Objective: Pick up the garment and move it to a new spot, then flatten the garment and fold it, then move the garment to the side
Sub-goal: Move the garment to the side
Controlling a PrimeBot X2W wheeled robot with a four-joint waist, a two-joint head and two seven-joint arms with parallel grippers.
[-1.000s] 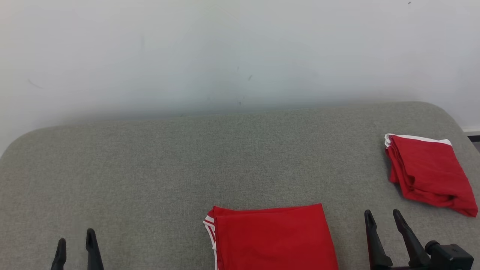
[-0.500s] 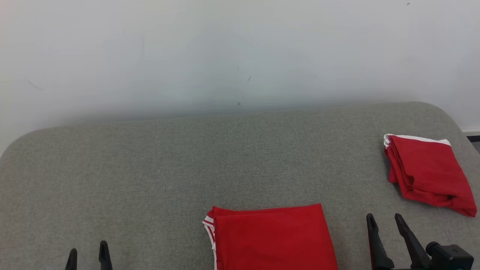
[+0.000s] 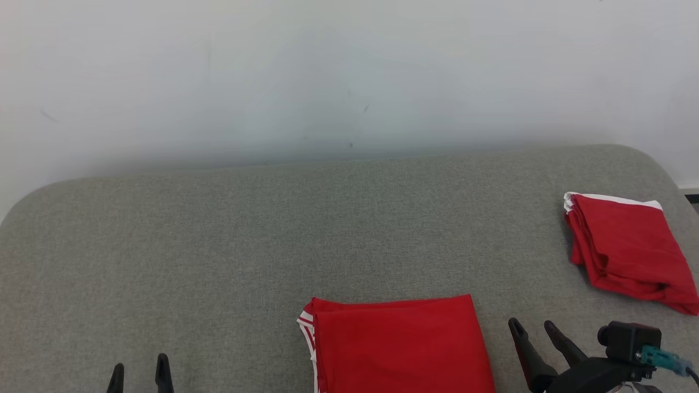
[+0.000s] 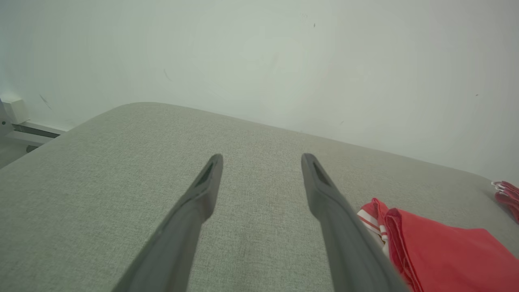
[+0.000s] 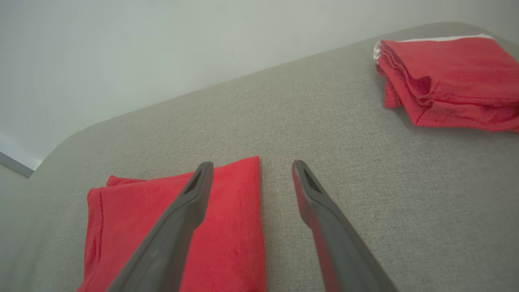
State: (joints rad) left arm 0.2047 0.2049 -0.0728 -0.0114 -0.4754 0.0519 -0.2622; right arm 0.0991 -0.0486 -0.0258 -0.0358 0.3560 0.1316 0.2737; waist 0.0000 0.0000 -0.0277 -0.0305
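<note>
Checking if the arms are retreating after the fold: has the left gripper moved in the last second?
Yes. In the head view the left gripper has dropped toward the bottom edge and shifted right, toward the nearest folded red garment, which barely moved.

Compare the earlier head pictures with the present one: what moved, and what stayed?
The left gripper drew back toward the view's bottom edge. The right gripper swung left, toward the folded garment, and lower. Both stayed open, holding nothing. That garment and the second garment lay unmoved on the grey surface.
</note>
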